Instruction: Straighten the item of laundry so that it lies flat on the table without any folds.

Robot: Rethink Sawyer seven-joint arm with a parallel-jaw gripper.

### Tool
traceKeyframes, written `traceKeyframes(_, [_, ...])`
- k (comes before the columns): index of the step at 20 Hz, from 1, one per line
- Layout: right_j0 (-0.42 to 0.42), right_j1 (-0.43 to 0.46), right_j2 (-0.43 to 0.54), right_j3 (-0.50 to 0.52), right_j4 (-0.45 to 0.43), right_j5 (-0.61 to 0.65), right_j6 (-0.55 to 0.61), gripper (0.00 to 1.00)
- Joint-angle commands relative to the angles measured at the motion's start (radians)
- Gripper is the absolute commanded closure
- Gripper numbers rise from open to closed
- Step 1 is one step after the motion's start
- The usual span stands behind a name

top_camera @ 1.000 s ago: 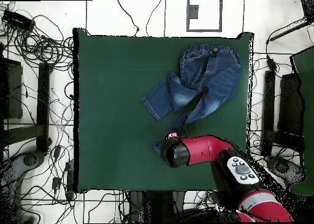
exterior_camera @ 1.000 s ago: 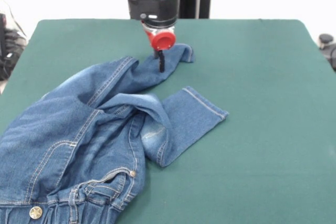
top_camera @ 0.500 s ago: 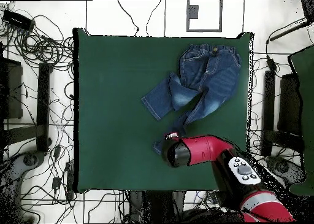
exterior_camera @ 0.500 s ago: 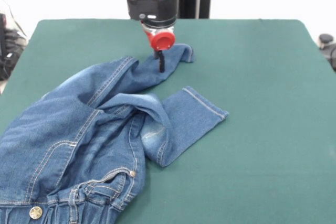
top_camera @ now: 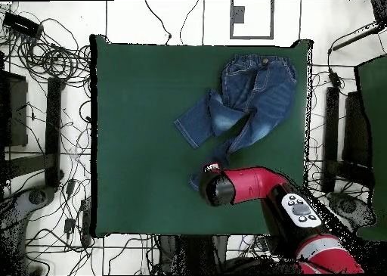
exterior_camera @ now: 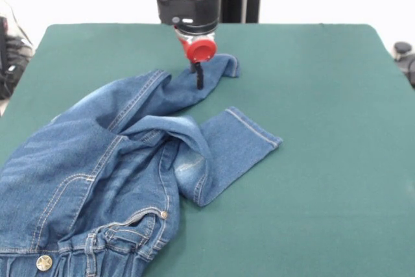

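Note:
The item of laundry [exterior_camera: 97, 180], small blue denim jeans, lies crumpled at the front left of the green table [exterior_camera: 324, 95], waistband at the bottom edge. One leg is folded across toward the middle, its hem [exterior_camera: 256, 131] pointing right. The other leg stretches to the far side, where my gripper [exterior_camera: 199, 77] stands straight down with its black fingers close together, pinched on the cloth just short of the hem [exterior_camera: 225, 65]. In the overhead view the jeans [top_camera: 253, 95] lie at the upper right, and the red arm [top_camera: 249, 186] covers the gripper and the far leg's end.
Cables and stands [top_camera: 45, 99] surround the table [top_camera: 136, 137] on the floor. A dark object [exterior_camera: 403, 50] sits beyond the table's right edge. Bare green cloth spreads across the right half in the front view.

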Motion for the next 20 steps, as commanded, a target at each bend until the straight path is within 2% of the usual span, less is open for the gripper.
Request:
traceKeyframes(1, [0.032,0.047,0.096,0.005,-0.018,-0.032,0.166,0.0])
traceKeyframes(20, [0.034,0.069,0.106,-0.005,-0.009,-0.046,0.176,0.0])
